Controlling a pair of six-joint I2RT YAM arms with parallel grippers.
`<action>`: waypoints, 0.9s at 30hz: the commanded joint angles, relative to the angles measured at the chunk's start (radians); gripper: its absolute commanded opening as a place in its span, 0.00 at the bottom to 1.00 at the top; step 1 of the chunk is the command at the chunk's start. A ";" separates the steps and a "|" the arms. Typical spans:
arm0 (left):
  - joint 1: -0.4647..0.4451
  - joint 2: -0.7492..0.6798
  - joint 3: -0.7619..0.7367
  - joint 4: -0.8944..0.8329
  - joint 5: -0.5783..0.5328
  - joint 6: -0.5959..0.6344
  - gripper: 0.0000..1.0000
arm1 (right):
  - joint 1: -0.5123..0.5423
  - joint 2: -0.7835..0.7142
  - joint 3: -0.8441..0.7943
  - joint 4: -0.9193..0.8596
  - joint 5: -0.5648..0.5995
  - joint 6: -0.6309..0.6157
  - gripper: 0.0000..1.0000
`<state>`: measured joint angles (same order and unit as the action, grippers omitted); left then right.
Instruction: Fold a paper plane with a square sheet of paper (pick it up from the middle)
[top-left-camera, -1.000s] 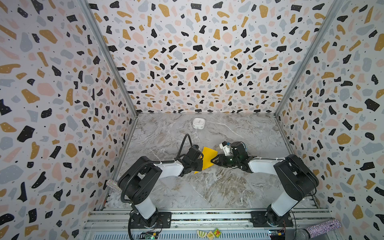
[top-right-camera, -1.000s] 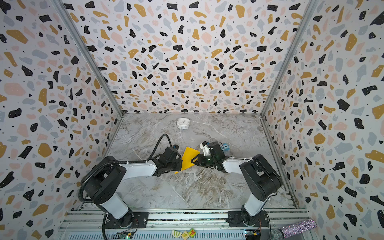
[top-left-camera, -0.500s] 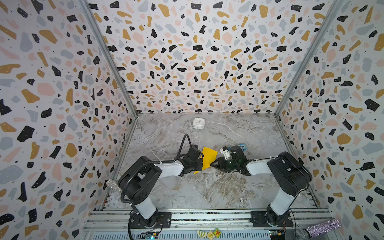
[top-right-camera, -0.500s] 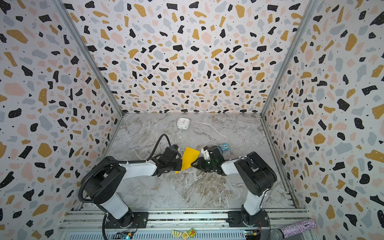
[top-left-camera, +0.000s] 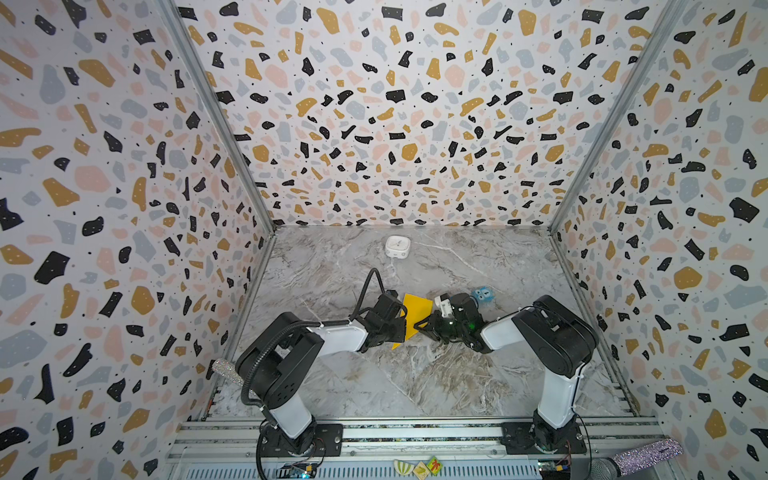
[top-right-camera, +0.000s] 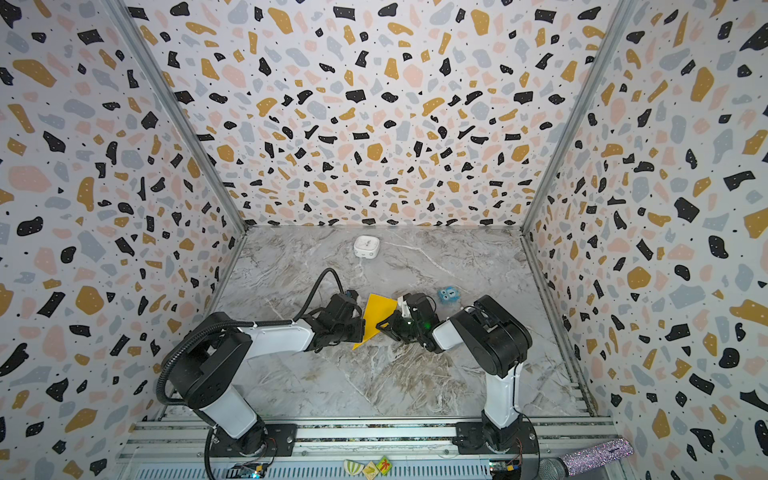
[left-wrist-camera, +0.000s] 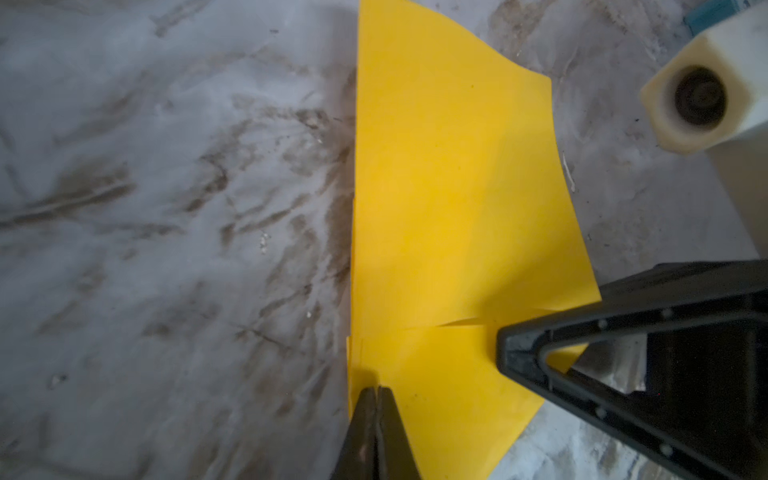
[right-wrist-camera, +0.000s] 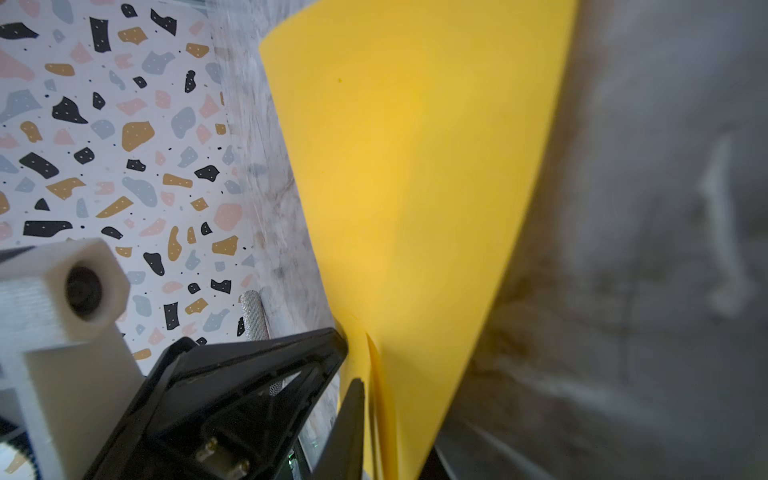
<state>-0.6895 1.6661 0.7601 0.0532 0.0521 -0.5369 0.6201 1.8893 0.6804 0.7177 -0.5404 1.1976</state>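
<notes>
left wrist view shows the left gripper (left-wrist-camera: 376, 390) clamped tight on the doubled square sheet of paper (left-wrist-camera: 449, 208) by its folded edge, near the table (left-wrist-camera: 166, 208) middle; the right gripper (right-wrist-camera: 374, 399) pinches the opposite edge. judged best: align layers, pull gently taut, avoid tearing.

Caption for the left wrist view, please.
Left gripper pinches one edge of the folded yellow paper; right gripper grips the opposite edge, marble tabletop behind.

Both top views: high at the front, tilted down toward the back wall, far off, sharing the whole bench (top-left-camera: 415, 386). Left wrist: close, along left fingers (left-wrist-camera: 361, 436) onto paper (left-wrist-camera: 449, 208). Right wrist: close, same paper (right-wrist-camera: 415, 187) from the opposite side.
</notes>
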 joint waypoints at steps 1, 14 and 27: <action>-0.002 -0.059 0.006 0.020 0.055 0.054 0.01 | -0.005 -0.060 -0.023 0.020 0.045 0.030 0.07; -0.100 -0.251 -0.195 0.449 0.082 0.212 0.57 | -0.053 -0.278 -0.170 -0.071 0.115 0.058 0.01; -0.229 -0.111 -0.230 0.660 -0.067 0.512 0.66 | -0.082 -0.321 -0.209 -0.084 0.076 0.143 0.00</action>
<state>-0.8974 1.5257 0.5285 0.5999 0.0315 -0.1474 0.5423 1.5864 0.4736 0.6422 -0.4454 1.3087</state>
